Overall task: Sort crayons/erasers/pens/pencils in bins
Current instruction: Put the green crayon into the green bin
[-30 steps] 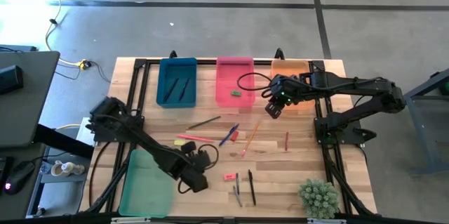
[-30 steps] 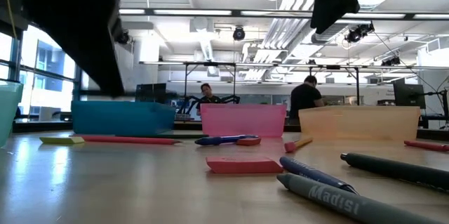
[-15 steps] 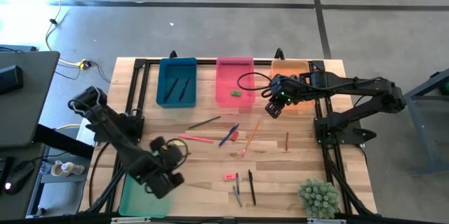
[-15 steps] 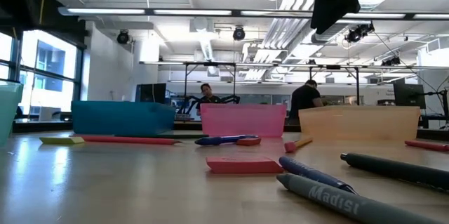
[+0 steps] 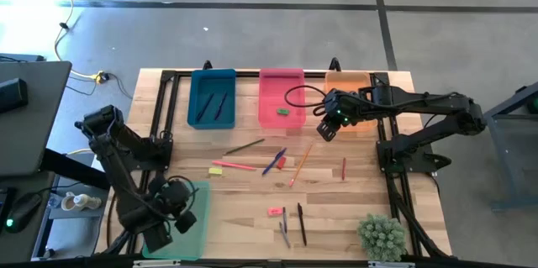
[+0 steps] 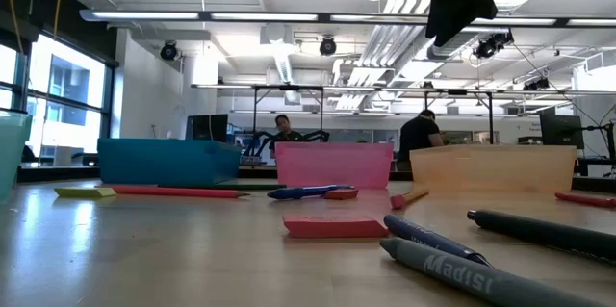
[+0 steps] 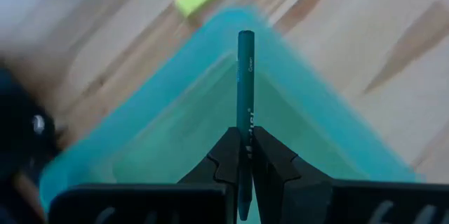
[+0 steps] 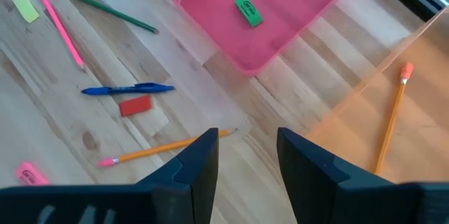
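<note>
Four bins sit on the wooden tabletop [image 5: 336, 201]: the blue bin [image 5: 212, 98], pink bin [image 5: 281, 97] and orange bin [image 5: 347, 83] in a row along the upper edge of the high view, and the light green bin [image 5: 197, 226] at lower left. Over that green bin hangs the left hand [image 5: 158, 236], clamped tight on a dark green crayon [image 7: 245, 104] that juts out past its fingertips in the left wrist view. At upper right of the high view, the right hand [image 5: 327, 128] hovers with its fingers [image 8: 200, 161] apart and nothing between them, at the near edge of the orange bin, which holds one orange pencil [image 8: 390, 119]. A green eraser [image 5: 282, 111] lies in the pink bin, and two dark pens [image 5: 212, 104] lie in the blue bin. Loose across the middle of the frame are a yellow eraser [image 5: 216, 169], a pink pencil [image 5: 238, 165], a blue pen [image 5: 274, 160] and another orange pencil [image 5: 300, 165]; a pink eraser [image 5: 275, 211] and dark pens [image 5: 292, 224] lie lower down.
</note>
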You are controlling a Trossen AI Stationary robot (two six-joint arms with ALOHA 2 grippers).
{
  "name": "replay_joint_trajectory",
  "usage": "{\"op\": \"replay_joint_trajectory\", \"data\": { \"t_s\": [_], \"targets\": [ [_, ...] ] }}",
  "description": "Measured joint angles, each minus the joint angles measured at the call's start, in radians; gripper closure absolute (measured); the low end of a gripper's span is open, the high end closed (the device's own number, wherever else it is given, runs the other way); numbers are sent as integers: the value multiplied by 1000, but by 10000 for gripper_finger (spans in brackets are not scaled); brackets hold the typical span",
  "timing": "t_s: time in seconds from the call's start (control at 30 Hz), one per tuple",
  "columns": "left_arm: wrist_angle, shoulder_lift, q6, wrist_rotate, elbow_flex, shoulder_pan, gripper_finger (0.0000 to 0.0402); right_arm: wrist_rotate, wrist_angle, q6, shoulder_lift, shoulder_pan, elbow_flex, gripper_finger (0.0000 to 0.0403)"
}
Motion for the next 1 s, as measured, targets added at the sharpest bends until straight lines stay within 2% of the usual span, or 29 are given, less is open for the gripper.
{"op": "replay_joint_trajectory", "data": {
  "t_s": [0.2, 0.33, 0.57, 0.8, 1.0],
  "targets": [
    [149, 0, -167, 12, -99, -73, 395, -26, 0, 34, 0, 0, 0, 265],
    [256, 0, -213, 26, -167, -91, 395, -44, 0, 74, 0, 0, 0, 265],
    [400, -1, -211, 62, -268, -94, 395, -129, -4, 102, 0, 12, 0, 265],
    [424, -1, -190, 91, -295, -92, 394, -132, -13, 126, 0, 99, -15, 265],
    [443, 0, -156, 143, -296, -87, 380, -106, 6, 274, 0, 195, -116, 265]
  ]
}}
